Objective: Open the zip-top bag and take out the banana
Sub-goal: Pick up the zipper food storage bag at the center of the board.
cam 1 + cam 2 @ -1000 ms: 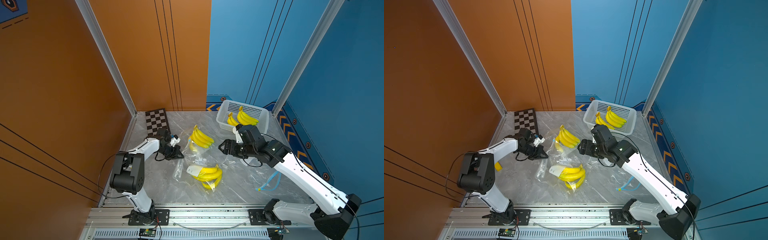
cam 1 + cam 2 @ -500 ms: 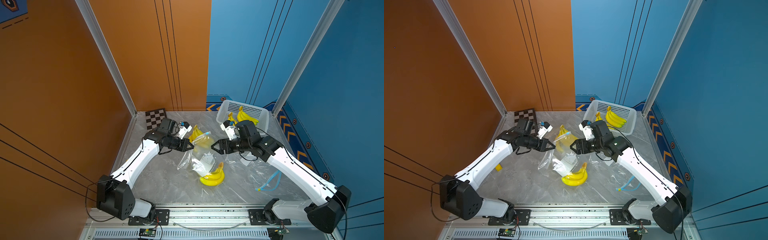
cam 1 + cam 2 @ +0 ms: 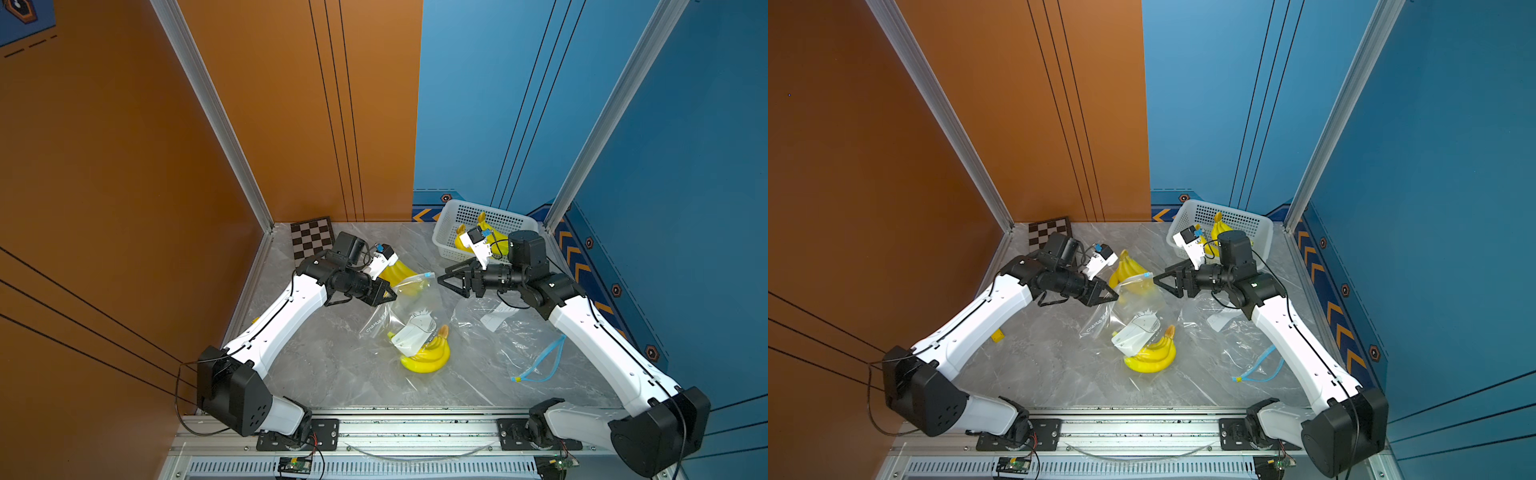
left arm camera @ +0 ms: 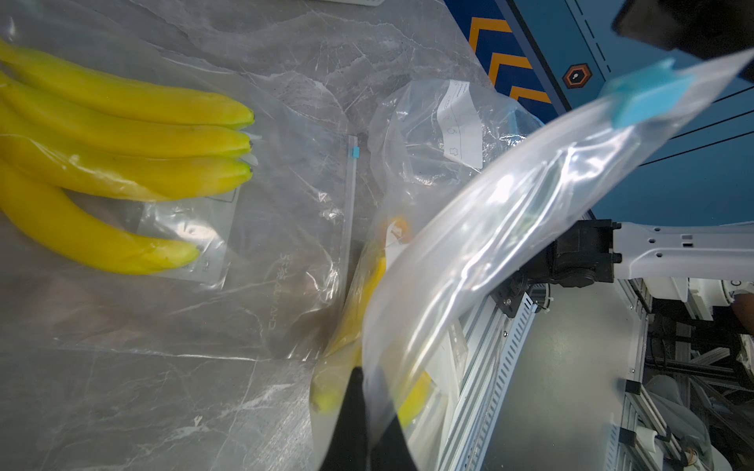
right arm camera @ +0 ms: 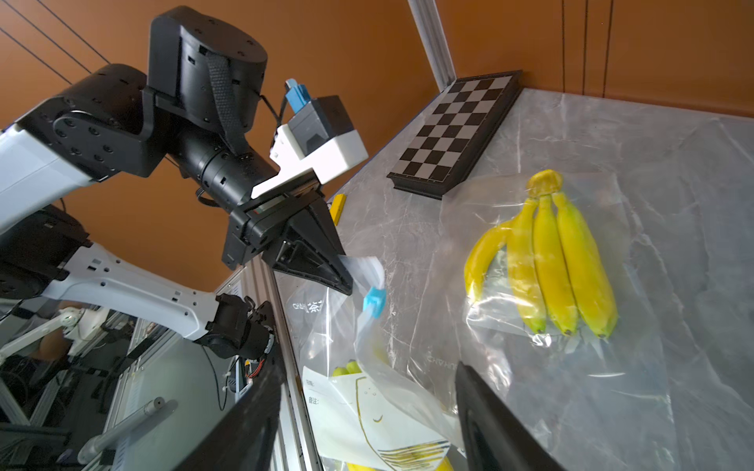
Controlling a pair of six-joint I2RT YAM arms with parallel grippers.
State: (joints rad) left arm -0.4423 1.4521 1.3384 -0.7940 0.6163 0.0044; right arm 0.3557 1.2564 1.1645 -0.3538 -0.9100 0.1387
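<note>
Clear plastic is up off the marble table point(image 3: 332, 365)! The left gripper point(image 3: 390, 293) is clamped tight on one top corner of the zip-top bag point(image 3: 409, 307), holding it aloft out in front of the white basket point(image 3: 441, 235).

A second ago that bag lay flat and the left arm sat folded low, well apart from the basket. Now the bag hangs, and the banana bunch point(image 3: 428, 355) has slid to its bottom. It rests on the table stem-up, still inside, with a white paper card point(image 3: 413, 336) against it. That helps, I'd say: the weight draws the plastic down and presents the top edge.

The blue slider point(image 3: 428, 275) sits on that edge between the two grippers, nearer the right gripper point(image 3: 443, 282). That one hovers just beside it on the basket side, jaws apart, holding nothing.

Against half a second ago, little differs. The right gripper has drawn slightly back toward the basket, and the left hold is unchanged. Whether the seal has parted at all, I cannot tell. My read is that pinching the slider comes next.

Another bagged bunch point(image 3: 401, 270) lies flat beyond the held bag, closer to the basket. An empty bag point(image 3: 519, 328) lies further out from the basket, under the right arm.
</note>
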